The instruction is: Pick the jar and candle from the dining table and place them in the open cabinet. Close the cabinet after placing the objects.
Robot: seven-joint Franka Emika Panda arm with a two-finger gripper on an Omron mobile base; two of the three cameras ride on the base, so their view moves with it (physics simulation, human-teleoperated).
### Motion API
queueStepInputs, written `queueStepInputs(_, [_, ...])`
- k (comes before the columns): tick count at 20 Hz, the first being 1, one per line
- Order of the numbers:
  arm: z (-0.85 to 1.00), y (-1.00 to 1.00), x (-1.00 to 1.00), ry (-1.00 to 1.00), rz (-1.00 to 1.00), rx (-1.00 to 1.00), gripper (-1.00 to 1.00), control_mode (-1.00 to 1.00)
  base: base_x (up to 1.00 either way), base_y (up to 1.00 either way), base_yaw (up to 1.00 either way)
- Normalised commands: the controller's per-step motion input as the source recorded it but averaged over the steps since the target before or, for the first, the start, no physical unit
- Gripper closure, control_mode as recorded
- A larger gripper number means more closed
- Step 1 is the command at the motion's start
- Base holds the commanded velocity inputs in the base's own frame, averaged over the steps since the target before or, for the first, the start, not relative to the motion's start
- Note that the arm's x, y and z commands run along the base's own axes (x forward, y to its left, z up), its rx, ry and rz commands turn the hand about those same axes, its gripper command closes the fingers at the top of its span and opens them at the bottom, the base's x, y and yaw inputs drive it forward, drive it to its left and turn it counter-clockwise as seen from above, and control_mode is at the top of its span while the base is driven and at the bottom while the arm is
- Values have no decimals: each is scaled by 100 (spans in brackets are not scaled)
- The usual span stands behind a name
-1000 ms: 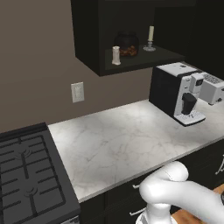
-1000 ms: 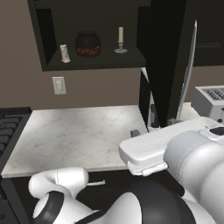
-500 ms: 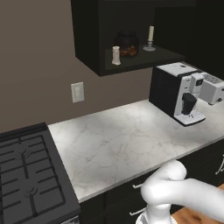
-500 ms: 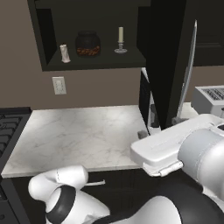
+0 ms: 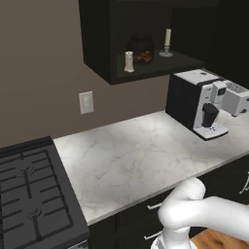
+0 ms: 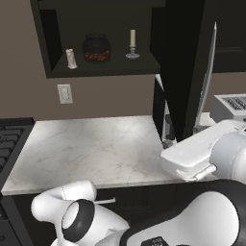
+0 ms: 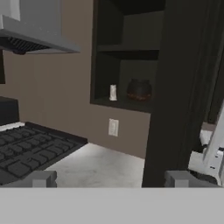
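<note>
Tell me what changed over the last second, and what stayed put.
The robot's white arm swung right across the right base view, towards the black cabinet's open door. The round-bellied glass jar and cream taper candle kept their places on the shelf; the door stayed open.

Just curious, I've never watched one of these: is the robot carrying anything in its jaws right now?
No, nothing. The gripper is open and empty; the jar and candle sit in the cabinet.
</note>
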Motion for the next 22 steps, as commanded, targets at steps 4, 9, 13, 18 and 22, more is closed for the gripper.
queueStepInputs(4, [-12, -37, -1, 0, 11, 0, -100, -100, 0, 0, 0])
queueStepInputs(9, [-2, -28, -1, 0, 13, 0, -100, -100, 0, 0, 0])
queueStepInputs(13, [0, -24, 22, 4, 9, 0, -100, -100, 0, 0, 0])
queueStepInputs(18, [0, -21, 28, 6, 12, 0, -100, -100, 0, 0, 0])
queueStepInputs(22, [-2, -21, 29, 7, 8, 0, -100, -100, 0, 0, 0])
